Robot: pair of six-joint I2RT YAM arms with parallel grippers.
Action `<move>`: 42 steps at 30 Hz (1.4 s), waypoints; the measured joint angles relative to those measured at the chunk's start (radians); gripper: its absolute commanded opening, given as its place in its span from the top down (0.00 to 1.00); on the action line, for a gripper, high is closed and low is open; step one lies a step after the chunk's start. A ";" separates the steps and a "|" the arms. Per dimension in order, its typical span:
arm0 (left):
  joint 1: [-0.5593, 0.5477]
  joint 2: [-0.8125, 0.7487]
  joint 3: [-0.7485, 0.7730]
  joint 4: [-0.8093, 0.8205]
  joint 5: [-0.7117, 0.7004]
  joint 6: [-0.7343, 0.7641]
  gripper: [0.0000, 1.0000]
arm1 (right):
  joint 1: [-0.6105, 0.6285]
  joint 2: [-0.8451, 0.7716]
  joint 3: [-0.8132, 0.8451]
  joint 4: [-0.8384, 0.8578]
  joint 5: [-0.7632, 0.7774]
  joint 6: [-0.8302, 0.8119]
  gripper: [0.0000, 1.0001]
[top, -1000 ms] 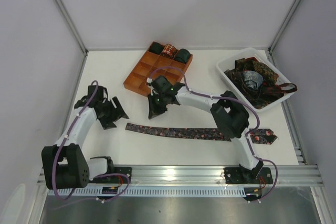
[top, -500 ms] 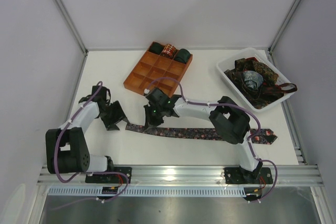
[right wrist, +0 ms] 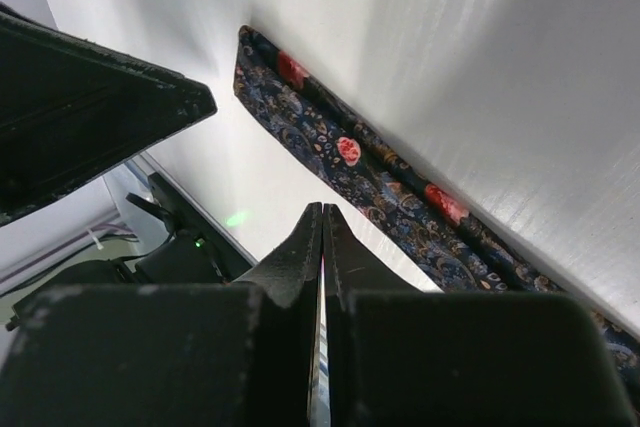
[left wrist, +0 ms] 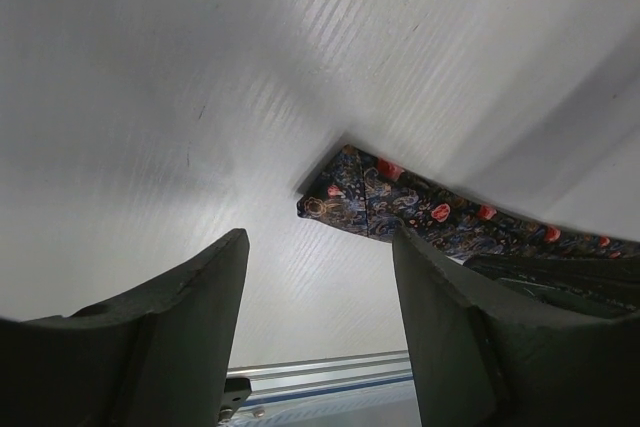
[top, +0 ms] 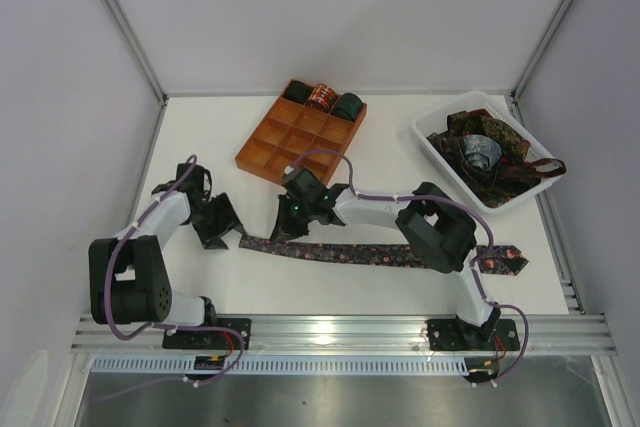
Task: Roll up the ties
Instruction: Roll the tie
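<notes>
One long dark tie [top: 380,254] with a red floral print lies flat across the table front. Its narrow end also shows in the left wrist view [left wrist: 350,195] and the right wrist view [right wrist: 300,107]. My left gripper [top: 228,226] is open and empty just left of that narrow end, which lies ahead between its fingers [left wrist: 320,247]. My right gripper [top: 285,231] is shut, its tips [right wrist: 322,211] down at the tie's far edge a little way in from the narrow end. Three rolled ties [top: 322,98] sit in the back row of the tray.
An orange-brown gridded tray [top: 290,142] stands at the back centre. A white bin [top: 437,157] at the back right holds several loose ties [top: 490,152]. The metal rail [top: 340,332] runs along the near edge. Walls close in left and right.
My right gripper has come down from beside the tray to the left part of the flat tie. My left gripper has come down to the tie's narrow end.
</notes>
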 measured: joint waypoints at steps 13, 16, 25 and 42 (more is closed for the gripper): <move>0.002 0.057 0.019 0.008 0.010 -0.006 0.40 | -0.003 0.074 -0.033 0.084 -0.026 0.106 1.00; 0.005 0.057 0.024 0.008 0.012 -0.006 0.41 | -0.003 0.074 -0.034 0.084 -0.025 0.108 1.00; 0.026 0.092 0.071 -0.009 0.028 0.063 0.50 | -0.005 0.074 -0.034 0.084 -0.028 0.074 1.00; -0.012 0.063 0.138 -0.013 0.017 0.300 0.46 | -0.020 0.089 -0.031 0.109 -0.079 0.038 1.00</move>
